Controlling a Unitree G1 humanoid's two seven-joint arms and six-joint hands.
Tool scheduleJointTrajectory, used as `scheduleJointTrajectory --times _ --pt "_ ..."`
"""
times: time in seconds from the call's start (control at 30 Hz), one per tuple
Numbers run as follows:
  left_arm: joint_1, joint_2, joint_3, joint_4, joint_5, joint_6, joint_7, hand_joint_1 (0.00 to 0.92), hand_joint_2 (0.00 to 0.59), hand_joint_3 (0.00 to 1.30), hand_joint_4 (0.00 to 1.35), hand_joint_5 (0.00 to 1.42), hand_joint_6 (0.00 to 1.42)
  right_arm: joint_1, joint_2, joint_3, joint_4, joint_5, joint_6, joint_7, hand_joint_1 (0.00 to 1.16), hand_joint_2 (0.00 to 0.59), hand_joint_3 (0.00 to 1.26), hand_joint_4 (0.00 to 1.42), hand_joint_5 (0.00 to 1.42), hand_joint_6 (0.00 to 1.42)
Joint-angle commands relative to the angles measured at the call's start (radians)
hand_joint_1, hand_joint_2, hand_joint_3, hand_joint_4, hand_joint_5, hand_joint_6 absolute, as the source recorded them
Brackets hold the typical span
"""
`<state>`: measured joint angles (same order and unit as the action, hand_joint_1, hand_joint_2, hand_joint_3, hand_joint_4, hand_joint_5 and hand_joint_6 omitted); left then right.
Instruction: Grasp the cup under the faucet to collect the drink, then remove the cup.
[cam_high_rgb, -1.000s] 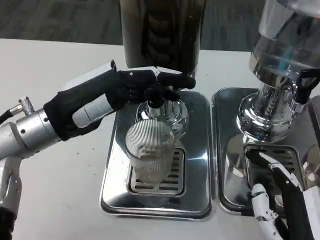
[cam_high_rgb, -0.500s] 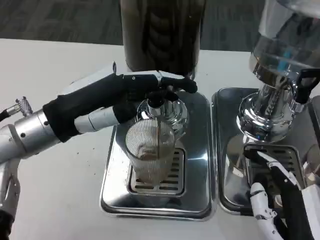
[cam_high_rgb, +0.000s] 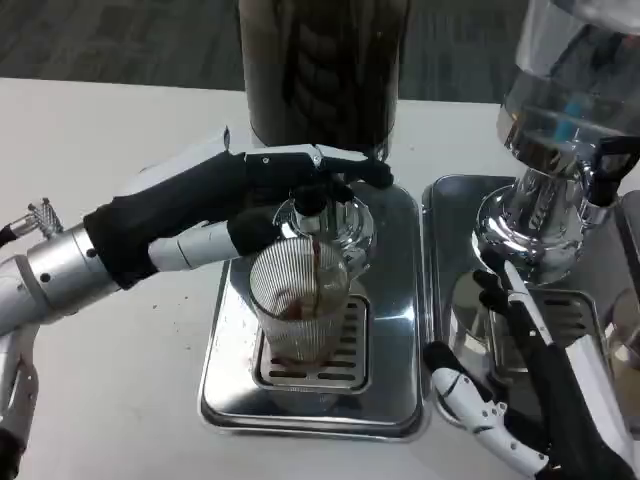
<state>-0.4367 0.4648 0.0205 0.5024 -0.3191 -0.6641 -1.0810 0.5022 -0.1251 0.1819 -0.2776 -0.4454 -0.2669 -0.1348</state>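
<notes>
The ribbed cup (cam_high_rgb: 298, 310), upright on the drip tray (cam_high_rgb: 310, 400) under the faucet (cam_high_rgb: 312, 205), is flanked by the left hand (cam_high_rgb: 215, 205) pressing the lever, while the spread-fingered, empty right hand (cam_high_rgb: 525, 400) is nearer for grasping.

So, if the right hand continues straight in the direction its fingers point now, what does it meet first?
Its fingers point up and slightly left, over the right drip tray. Going straight on, the right hand would probably first meet the chrome base of the right dispenser, though depth is hard to judge here.
</notes>
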Motion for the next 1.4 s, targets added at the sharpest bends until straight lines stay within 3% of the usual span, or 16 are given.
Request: scheduleJointTrajectory --times 0.03,0.43,1.23,1.33,1.4 --pt "0.039 0.016 -0.023 -0.017 0.027 -0.015 -0.021 0.0 0.065 0.29 0.16 0.11 0.23 -0.035 -0.003 0.011 -0.004 0.018 0.024 0.038 0.4 0.235 0.0 0.02 0.02 0.0" --pt "0.057 0.026 -0.023 -0.037 0.023 -0.007 -0.009 0.0 0.066 0.29 0.17 0.11 0.24 -0.106 -0.007 0.03 0.029 0.037 0.053 0.094 0.4 0.235 0.0 0.0 0.0 0.0" --pt "0.061 0.03 -0.021 -0.043 0.025 -0.008 0.002 0.0 0.067 0.3 0.17 0.11 0.24 -0.217 0.002 0.054 0.111 0.047 0.054 0.099 0.38 0.235 0.0 0.0 0.0 0.0" --pt "0.06 0.03 -0.018 -0.043 0.024 -0.008 0.005 0.0 0.067 0.3 0.18 0.11 0.24 -0.238 0.003 0.057 0.133 0.077 0.065 0.125 0.38 0.235 0.0 0.0 0.0 0.0" --pt "0.059 0.03 -0.016 -0.043 0.021 -0.009 0.005 0.0 0.067 0.3 0.18 0.11 0.25 -0.247 0.003 0.065 0.139 0.057 0.052 0.111 0.37 0.237 0.0 0.0 0.0 0.0"
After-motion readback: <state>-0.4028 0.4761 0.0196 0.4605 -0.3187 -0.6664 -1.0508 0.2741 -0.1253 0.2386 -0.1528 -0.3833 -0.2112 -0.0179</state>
